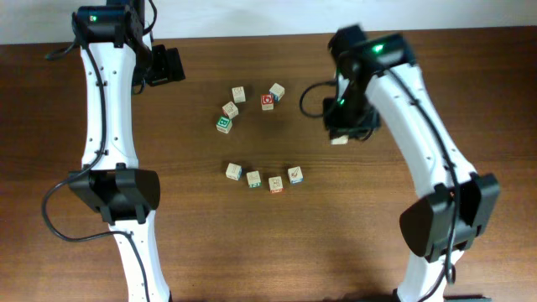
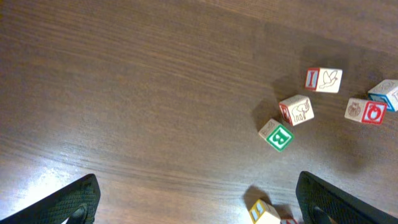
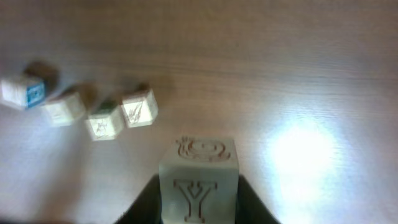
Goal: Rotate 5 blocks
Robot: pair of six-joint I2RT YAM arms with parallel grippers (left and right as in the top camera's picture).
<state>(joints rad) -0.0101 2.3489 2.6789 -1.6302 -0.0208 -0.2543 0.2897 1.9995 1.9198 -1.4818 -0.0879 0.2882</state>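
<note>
Right pincer (image 3: 199, 200) grips the Y block (image 3: 199, 177), apart from the row of four blocks (image 1: 262, 177) on the bench (image 1: 252, 252). Left pincer (image 2: 199, 202) gapes wide. Next, likely: twist, set down, release.

You're looking at ten small wooden alphabet cubes (image 1: 253, 178) and two white-and-black robot arms (image 1: 105, 101).

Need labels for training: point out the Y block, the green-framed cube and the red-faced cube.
Y block (image 3: 199, 186): right wrist view, on its letter face.
Green-framed cube (image 2: 278, 136): left wrist view, middle of the framed face.
Red-faced cube (image 2: 373, 112): left wrist view, on the red face.
</note>
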